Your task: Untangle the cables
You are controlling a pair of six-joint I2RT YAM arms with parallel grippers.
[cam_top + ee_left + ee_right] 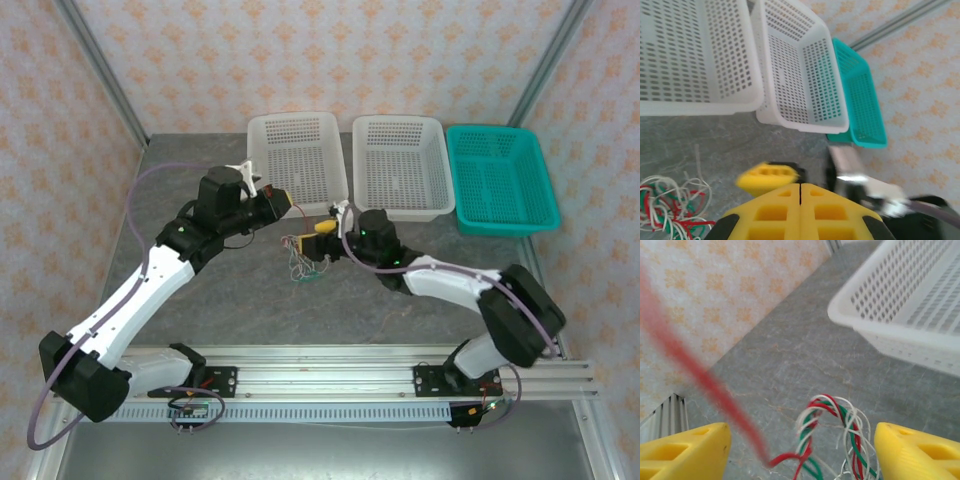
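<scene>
The cables (pixel 300 262) hang as one small clump of red, white and green wires above the grey table, between the two grippers. My left gripper (pixel 278 205) is shut just left of and above the clump; its yellow fingertips (pixel 800 189) meet with no gap. A red cable (pixel 700 375) runs taut and blurred from the clump (pixel 835 440) up toward the left gripper. My right gripper (pixel 322 238) is open and hangs over the clump, with one yellow finger (pixel 685 450) on either side of it. In the left wrist view the clump (pixel 670 207) sits at the lower left.
Two white baskets (pixel 297 160) (pixel 400 165) and a teal basket (pixel 500 180) stand in a row at the back of the table, close behind both grippers. The nearer white basket's rim (pixel 900 305) is just beyond the right gripper. An aluminium rail (pixel 330 375) runs along the near edge.
</scene>
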